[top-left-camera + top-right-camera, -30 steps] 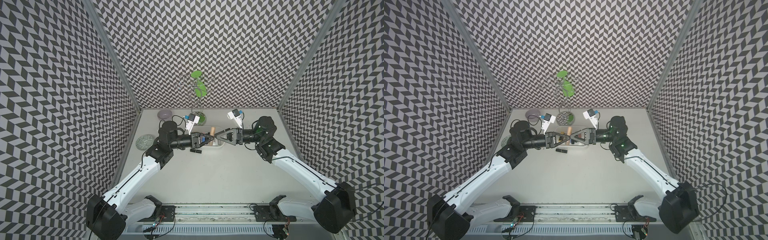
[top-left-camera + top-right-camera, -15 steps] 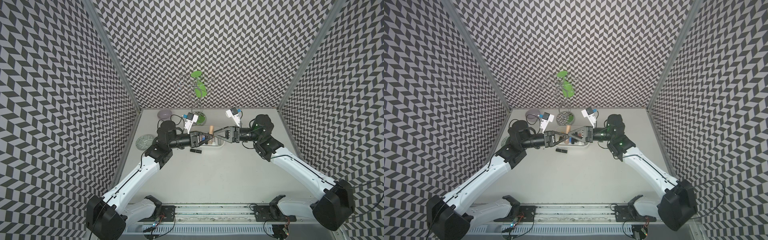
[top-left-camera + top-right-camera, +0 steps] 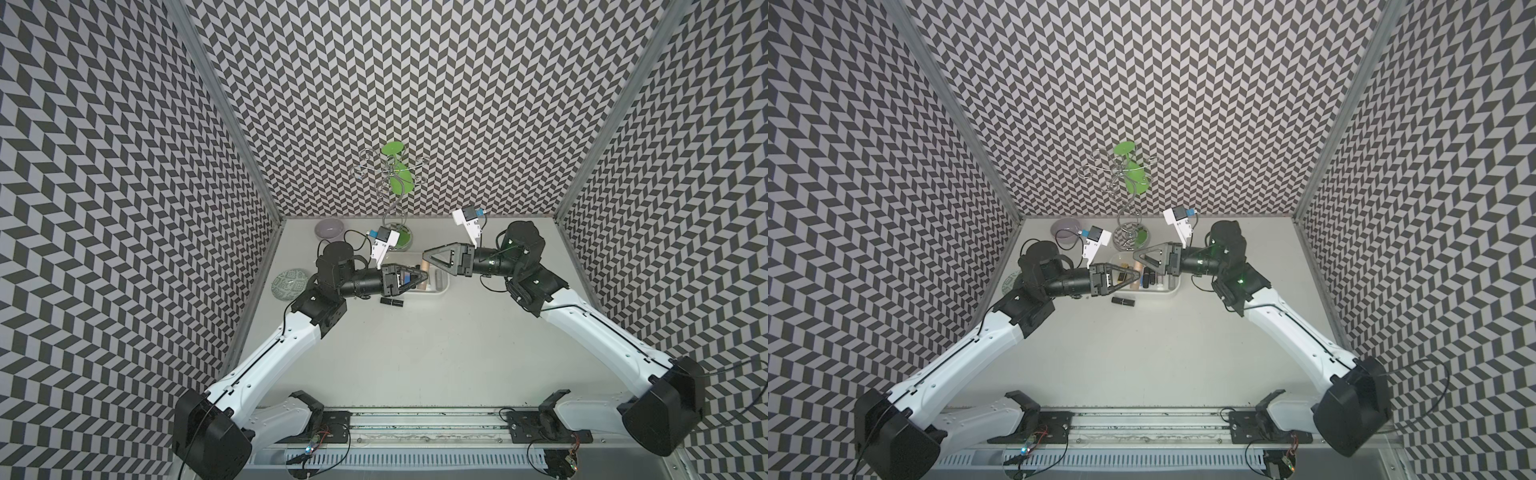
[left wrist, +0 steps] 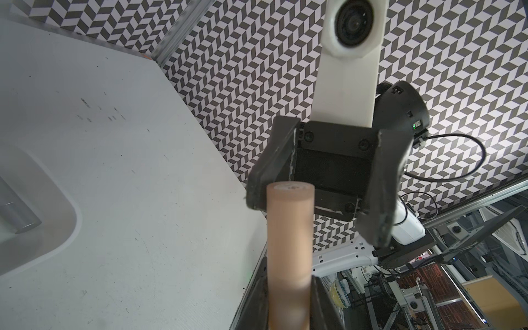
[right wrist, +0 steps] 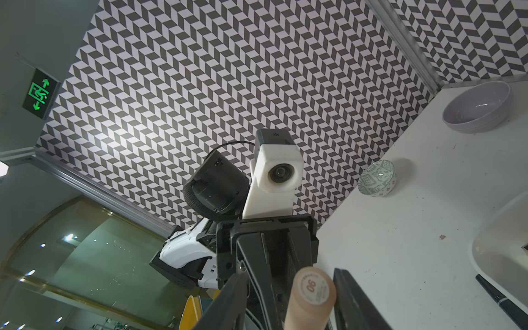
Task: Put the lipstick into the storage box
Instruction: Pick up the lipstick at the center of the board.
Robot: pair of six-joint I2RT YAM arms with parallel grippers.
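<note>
Left pincer [image 3: 424, 276] grips beige lipstick [image 4: 288, 243]. Right pincer [image 4: 315, 220] not closed, jaws spread either side of lipstick end. Black tube [image 3: 392, 302] at 7 o'clock of storage box [image 3: 441, 291].

The lipstick [image 5: 310, 300] is showing "90" on its round end label, with the finer print around it too small to read. A green exit sign [image 5: 40, 95] is displaying a running figure and arrows.

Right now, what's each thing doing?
Left gripper, shut on the peach lipstick.
Right gripper, jaws open around that lipstick's far end.
Peach lipstick, gripped, not yet laid in the storage box.
Storage box, holding several lipsticks.
Black lipstick, lying on the table beside the box.
Lilac bowl, upright, empty.
</note>
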